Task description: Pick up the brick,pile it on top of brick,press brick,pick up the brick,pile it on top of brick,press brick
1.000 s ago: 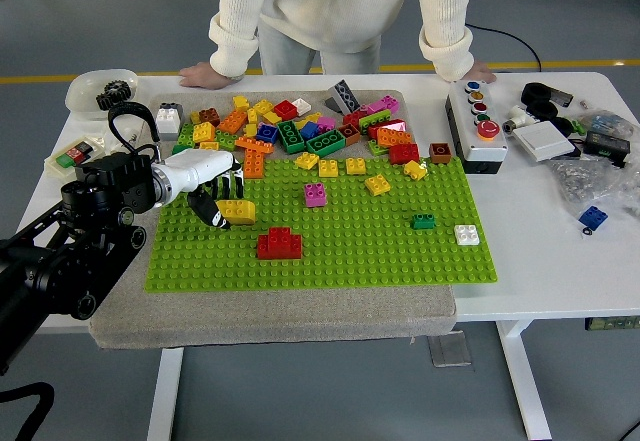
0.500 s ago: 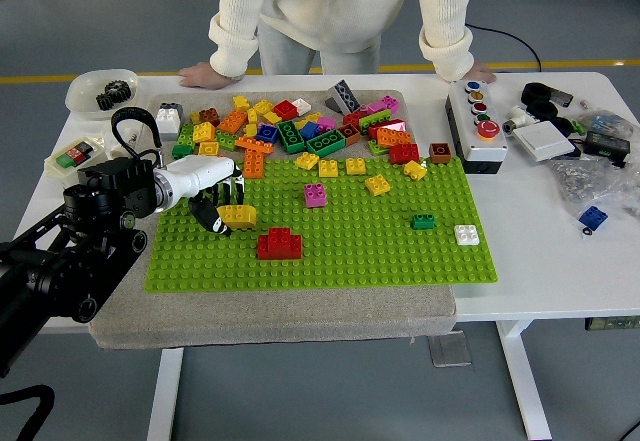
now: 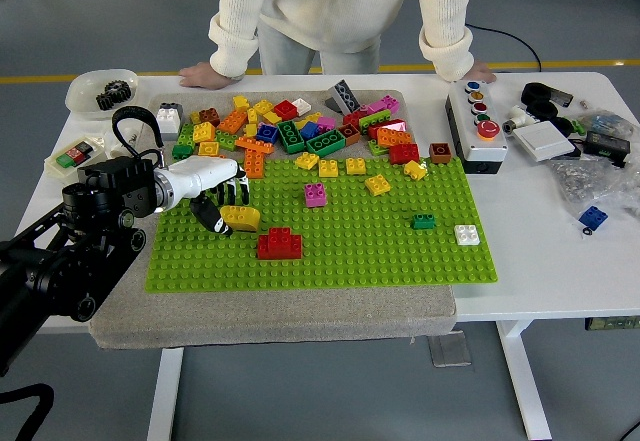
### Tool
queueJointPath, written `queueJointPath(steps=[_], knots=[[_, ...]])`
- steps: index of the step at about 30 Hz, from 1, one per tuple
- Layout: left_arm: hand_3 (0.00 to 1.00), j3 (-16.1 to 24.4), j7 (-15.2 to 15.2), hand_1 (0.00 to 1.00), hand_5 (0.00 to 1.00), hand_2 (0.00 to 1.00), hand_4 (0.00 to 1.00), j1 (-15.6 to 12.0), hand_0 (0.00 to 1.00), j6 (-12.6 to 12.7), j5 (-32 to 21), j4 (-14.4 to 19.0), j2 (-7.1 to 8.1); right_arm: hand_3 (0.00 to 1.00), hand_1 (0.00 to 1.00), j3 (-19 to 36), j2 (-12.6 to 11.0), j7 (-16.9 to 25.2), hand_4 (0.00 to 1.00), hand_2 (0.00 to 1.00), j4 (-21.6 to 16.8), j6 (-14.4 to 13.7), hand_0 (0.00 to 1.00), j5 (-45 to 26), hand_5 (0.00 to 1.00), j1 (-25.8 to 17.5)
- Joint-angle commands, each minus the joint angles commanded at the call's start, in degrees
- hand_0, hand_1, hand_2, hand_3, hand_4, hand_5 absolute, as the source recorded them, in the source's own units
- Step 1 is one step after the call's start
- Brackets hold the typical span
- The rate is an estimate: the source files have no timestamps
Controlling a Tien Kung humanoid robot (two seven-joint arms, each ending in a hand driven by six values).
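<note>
Over the left part of the green baseplate [image 3: 400, 251], my left hand [image 3: 215, 206] grips a yellow brick [image 3: 241, 217], fingers curled around it, tilted and lifted just clear of the studs. Just to its right sits the red brick [image 3: 279, 244], a stepped piece with nothing on top. Beyond lies the loose brick pile [image 3: 300, 131] along the far edge, where a person's hands [image 3: 203, 76] rest on the table. Judged progress: first pick-up done; first stacking, pressing and the entire second cycle remain. My right hand is out of view.
</note>
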State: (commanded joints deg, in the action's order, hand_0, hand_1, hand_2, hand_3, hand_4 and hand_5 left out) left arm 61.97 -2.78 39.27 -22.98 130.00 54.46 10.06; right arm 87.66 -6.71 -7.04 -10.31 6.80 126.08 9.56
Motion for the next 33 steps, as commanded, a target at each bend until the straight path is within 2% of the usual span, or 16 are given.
queueJointPath(steps=[12, 22, 23, 24, 33], knots=[[0.488, -0.1, -1.5, 0.431, 0.002, 0.439, 0.911, 0.0, 0.55, 2.1, 0.0, -0.1, -0.01, 0.594, 0.652, 0.2, -0.1, 0.0, 0.818, 0.719, 0.0, 0.0, 0.742, -0.1, 0.329, 0.1], [0.496, 0.7, -1.7, 0.447, 0.002, 0.456, 0.89, 0.0, 0.55, -0.6, 0.0, 0.1, 0.08, 0.593, 0.651, 0.2, -0.1, 0.0, 0.817, 0.72, 0.0, 0.0, 0.742, 0.0, 0.329, 0.1], [0.496, 0.8, -1.7, 0.447, 0.002, 0.456, 0.89, 0.0, 0.55, -0.6, 0.0, 0.1, 0.08, 0.593, 0.651, 0.2, -0.1, 0.0, 0.817, 0.72, 0.0, 0.0, 0.742, 0.0, 0.329, 0.1], [0.515, 0.8, -1.7, 0.485, 0.002, 0.492, 0.791, 0.0, 0.597, -0.6, 0.0, 0.1, 0.07, 0.593, 0.651, 0.3, -0.1, 0.0, 0.817, 0.72, 0.0, 0.0, 0.742, 0.0, 0.329, 0.1], [0.523, 1.1, -0.8, 0.496, 0.002, 0.499, 0.794, 0.0, 0.599, 0.3, 0.0, -0.2, 0.04, 0.593, 0.651, 0.2, -0.1, 0.0, 0.817, 0.719, 0.0, 0.0, 0.742, -0.1, 0.329, 0.1]])
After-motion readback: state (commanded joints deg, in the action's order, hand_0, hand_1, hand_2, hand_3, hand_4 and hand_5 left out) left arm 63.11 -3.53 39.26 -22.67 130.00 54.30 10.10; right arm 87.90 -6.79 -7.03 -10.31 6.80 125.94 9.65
